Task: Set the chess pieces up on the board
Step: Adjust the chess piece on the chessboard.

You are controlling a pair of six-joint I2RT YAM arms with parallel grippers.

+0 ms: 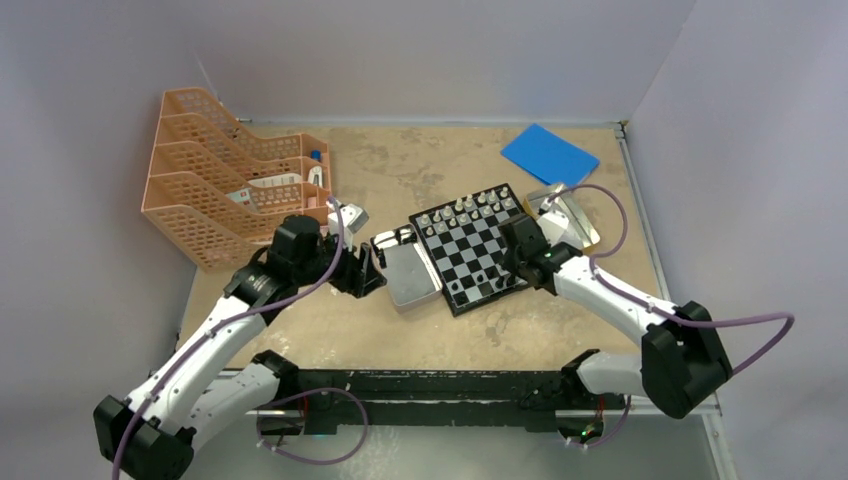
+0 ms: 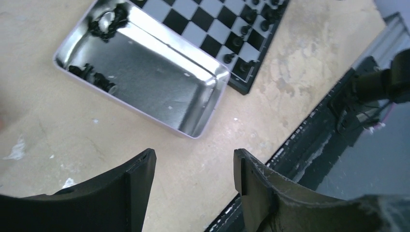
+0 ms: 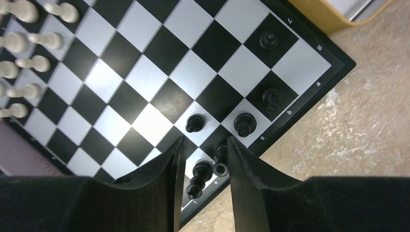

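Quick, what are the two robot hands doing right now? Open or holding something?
Left hand: open, holding nothing.
Right hand: open over black chess pieces, gripping none.

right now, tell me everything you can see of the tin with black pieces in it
The tin is a shiny silver rectangle with rounded corners, lying open and flat on the tan table, close alongside the board. A few black pieces cluster at one end; the rest is bare.
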